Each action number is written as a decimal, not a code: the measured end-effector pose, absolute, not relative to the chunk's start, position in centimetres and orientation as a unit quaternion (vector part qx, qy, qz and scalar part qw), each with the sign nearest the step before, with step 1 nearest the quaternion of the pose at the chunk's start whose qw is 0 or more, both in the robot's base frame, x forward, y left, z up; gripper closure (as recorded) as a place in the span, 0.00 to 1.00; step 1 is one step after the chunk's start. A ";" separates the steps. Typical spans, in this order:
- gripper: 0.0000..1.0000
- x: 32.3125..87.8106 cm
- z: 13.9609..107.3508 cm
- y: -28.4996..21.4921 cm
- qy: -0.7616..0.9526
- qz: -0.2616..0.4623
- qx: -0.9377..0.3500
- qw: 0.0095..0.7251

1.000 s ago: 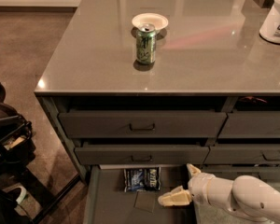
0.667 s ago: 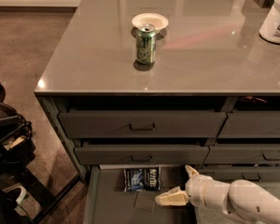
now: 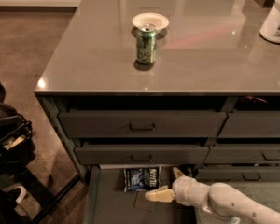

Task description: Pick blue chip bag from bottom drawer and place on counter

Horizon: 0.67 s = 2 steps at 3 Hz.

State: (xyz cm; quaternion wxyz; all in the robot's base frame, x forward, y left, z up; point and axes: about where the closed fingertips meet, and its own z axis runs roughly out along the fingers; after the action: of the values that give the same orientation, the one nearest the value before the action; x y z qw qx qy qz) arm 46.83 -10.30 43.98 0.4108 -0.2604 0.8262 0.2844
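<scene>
Bag: dark blue, crinkled, white lettering, pale edges. It lies flat at the back of the open drawer. Gripper sits just right of it, fingers spread, grasping nothing.

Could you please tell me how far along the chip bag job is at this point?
Done: the bottom drawer stands open. In hand: the gripper, open, sits inside the drawer beside the blue chip bag, which lies flat on the drawer floor, not yet gripped. Left: close on the bag, lift it, set it on the counter.
</scene>
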 end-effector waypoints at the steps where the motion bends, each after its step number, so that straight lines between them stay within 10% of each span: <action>1: 0.00 47.7 39.2 -9.1 0.832 0.311 -0.238 0.393; 2: 0.00 47.6 38.6 -8.9 0.832 0.316 -0.234 0.392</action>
State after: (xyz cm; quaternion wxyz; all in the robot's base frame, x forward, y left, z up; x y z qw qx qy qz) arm 47.62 -8.88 38.62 0.3918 -0.2340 0.8319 0.3158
